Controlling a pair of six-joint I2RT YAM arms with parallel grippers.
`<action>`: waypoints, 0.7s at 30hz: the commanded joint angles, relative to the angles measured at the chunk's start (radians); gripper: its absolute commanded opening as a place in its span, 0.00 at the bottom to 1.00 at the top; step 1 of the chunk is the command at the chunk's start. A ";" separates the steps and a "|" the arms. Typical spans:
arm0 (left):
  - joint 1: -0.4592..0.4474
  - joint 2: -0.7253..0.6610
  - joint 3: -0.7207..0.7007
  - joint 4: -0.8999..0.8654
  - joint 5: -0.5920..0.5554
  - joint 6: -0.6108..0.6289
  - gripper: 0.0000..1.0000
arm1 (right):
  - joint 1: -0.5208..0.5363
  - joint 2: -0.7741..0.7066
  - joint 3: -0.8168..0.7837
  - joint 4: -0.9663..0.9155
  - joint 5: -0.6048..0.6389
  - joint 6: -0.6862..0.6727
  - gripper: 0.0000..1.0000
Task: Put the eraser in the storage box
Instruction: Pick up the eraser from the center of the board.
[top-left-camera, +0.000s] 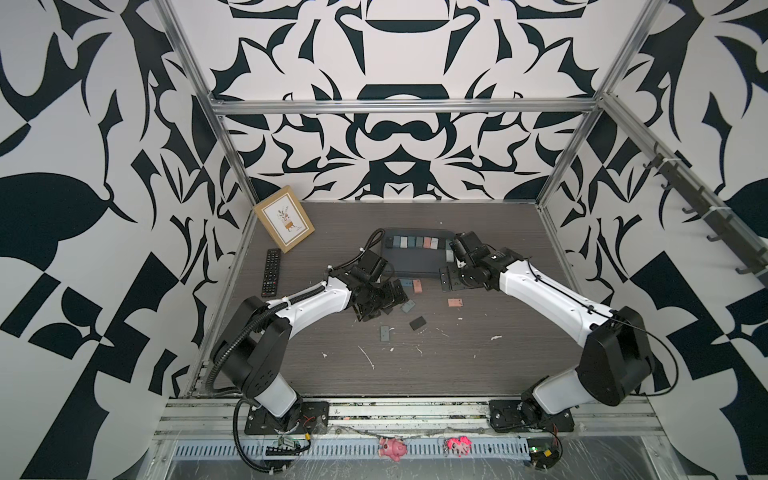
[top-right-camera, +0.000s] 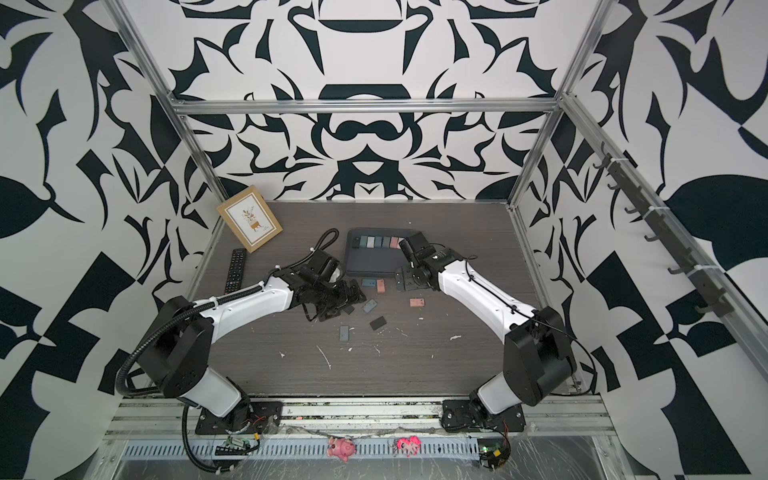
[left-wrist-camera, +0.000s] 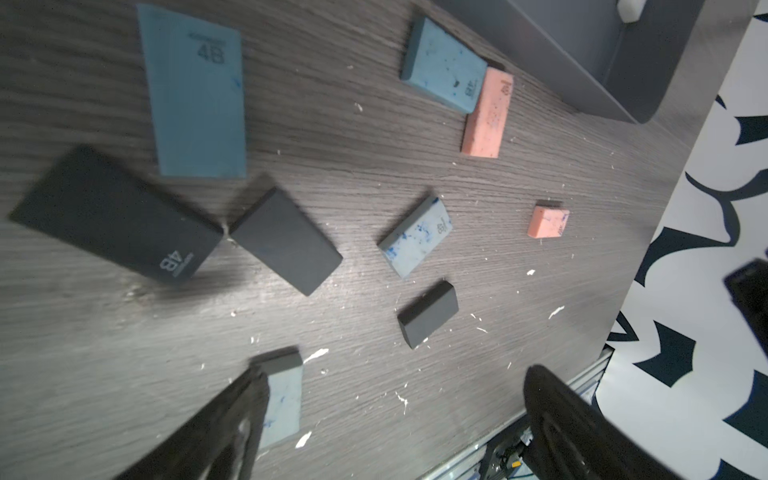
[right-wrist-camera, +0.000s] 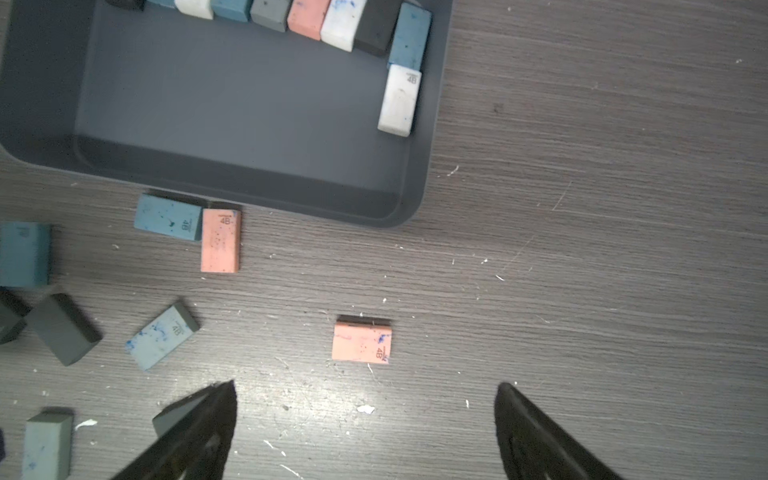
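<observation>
Pink rubber: the eraser (right-wrist-camera: 361, 343) I judged mine to take lay flat on the tabletop (right-wrist-camera: 582, 291), on the near side of the storage box (right-wrist-camera: 249, 183), apart from its rim, off its right near corner. It sat just ahead of my right jaws, roughly centred on their gap, long axis running from one tip towards the other. My right arm was the nearer. Both pairs of jaws stood spread wide, holding nothing; my left jaws hung over loose erasers (left-wrist-camera: 286, 241) off the box's other near corner.
</observation>
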 joint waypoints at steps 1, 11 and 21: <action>-0.001 0.030 0.001 0.021 -0.014 -0.039 0.99 | -0.014 -0.034 -0.018 0.036 0.001 -0.002 0.98; 0.002 0.144 0.063 0.019 -0.029 -0.012 0.99 | -0.030 -0.050 -0.058 0.059 -0.054 -0.011 0.98; 0.038 0.213 0.144 -0.059 -0.085 0.085 0.99 | -0.045 -0.076 -0.068 0.059 -0.053 -0.018 0.98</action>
